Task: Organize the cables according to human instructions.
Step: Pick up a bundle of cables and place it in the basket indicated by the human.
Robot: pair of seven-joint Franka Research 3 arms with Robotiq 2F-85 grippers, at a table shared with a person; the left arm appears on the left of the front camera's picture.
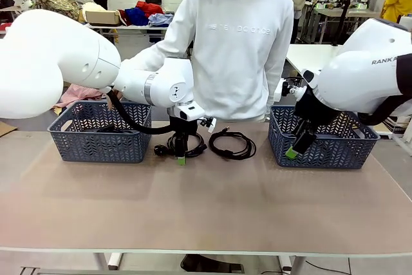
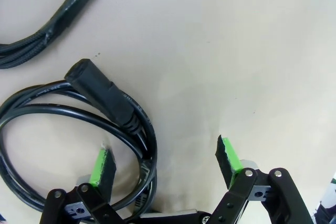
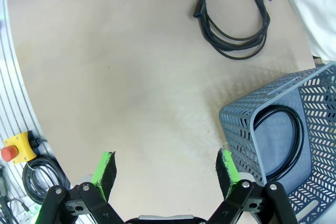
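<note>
Tan table (image 1: pixel 206 204): two grey baskets (image 1: pixel 100 143), two black cable coils (image 1: pixel 233 145) between. Left gripper (image 2: pixel 165 157) spread wide, straddling one coil (image 2: pixel 105 95). Right gripper (image 3: pixel 167 163) spread wide, empty.

Robotics lab: worktable (image 1: pixel 206 210), emergency-stop button (image 3: pixel 14 147)

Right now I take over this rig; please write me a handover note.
Left gripper: open, low, astride the strands of a black coiled cable on the beige table, not gripping.
Right gripper: open, empty, beside the right grey plastic basket.
Done: one black cable lies in that basket; the left grey basket seems to hold another.
Left: the cable under the gripper and a second black coil beside it.
</note>
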